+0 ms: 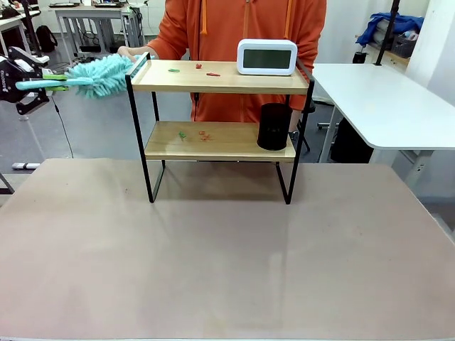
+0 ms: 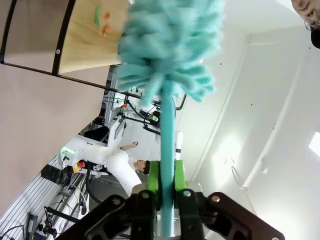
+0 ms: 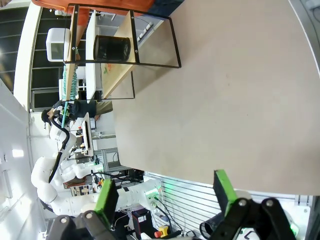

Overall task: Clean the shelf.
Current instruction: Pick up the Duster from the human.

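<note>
Front view puts the shelf (image 1: 213,87) at the far middle of the table (image 1: 213,270), with a white clock (image 1: 266,57) on its top board and a black cup (image 1: 274,126) on the lower one. Small red and green scraps (image 1: 206,69) lie on the top board left of the clock, and more lie on the lower board.

Your left gripper (image 1: 39,84) is closing on the handle of the teal duster (image 1: 106,76). The left wrist view shows the green pads at both sides of the handle.

The step in hand looks like taking the duster for the first sweep of the top board. The fluffy head sits at the left side rail, and you cannot tell from these frames whether it touches. Lift the head over that rail before you push inward, or the frame may shift. Sweep the scraps toward a free edge in light strokes and stop short of the clock. A person's hand (image 1: 128,51) rests near the far left corner, so work away from it.

Your left arm reaches in from the left at top-board height, with the handle about level and pointing at the shelf. Your right gripper (image 3: 166,190) hangs over the near side of the table with its jaws wide apart and nothing between them, well apart from the shelf.
</note>
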Robot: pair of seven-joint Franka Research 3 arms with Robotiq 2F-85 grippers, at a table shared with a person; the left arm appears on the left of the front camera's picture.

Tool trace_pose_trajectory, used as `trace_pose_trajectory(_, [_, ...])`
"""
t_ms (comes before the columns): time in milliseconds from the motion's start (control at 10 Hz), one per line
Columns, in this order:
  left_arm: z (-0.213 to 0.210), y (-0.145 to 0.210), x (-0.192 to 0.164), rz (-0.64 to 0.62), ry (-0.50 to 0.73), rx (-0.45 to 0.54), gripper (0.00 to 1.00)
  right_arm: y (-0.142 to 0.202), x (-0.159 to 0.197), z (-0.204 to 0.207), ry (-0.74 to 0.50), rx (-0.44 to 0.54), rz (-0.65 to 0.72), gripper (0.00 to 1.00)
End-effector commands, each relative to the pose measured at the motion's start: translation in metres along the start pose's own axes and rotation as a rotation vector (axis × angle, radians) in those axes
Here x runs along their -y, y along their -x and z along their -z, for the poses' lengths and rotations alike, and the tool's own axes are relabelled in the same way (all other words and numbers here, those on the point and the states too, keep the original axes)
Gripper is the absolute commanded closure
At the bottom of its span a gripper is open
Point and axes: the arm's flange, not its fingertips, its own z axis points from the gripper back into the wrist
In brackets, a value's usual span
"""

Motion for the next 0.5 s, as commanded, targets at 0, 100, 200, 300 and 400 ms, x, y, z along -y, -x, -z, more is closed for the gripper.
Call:
trace_pose_trajectory(0, [0.001,-0.002,0.000,-0.005,-0.012,-0.010,1.00,-0.001,-0.001,0.002,-0.019,0.009,-0.024,0.00])
trace_pose_trajectory(100, [0.001,-0.001,0.000,-0.002,-0.013,-0.014,1.00,-0.001,-0.001,0.002,-0.019,0.009,-0.024,0.00])
trace_pose_trajectory(200, [-0.002,0.001,0.002,0.006,-0.007,-0.019,1.00,-0.001,-0.001,0.002,-0.019,0.009,-0.024,0.00])
trace_pose_trajectory(300, [-0.006,0.005,0.006,0.027,-0.006,-0.018,1.00,-0.001,-0.001,0.002,-0.019,0.009,-0.024,0.00])
trace_pose_trajectory(400, [-0.014,0.017,0.014,0.064,-0.017,-0.022,1.00,-0.001,-0.001,0.002,-0.019,0.009,-0.024,0.00])
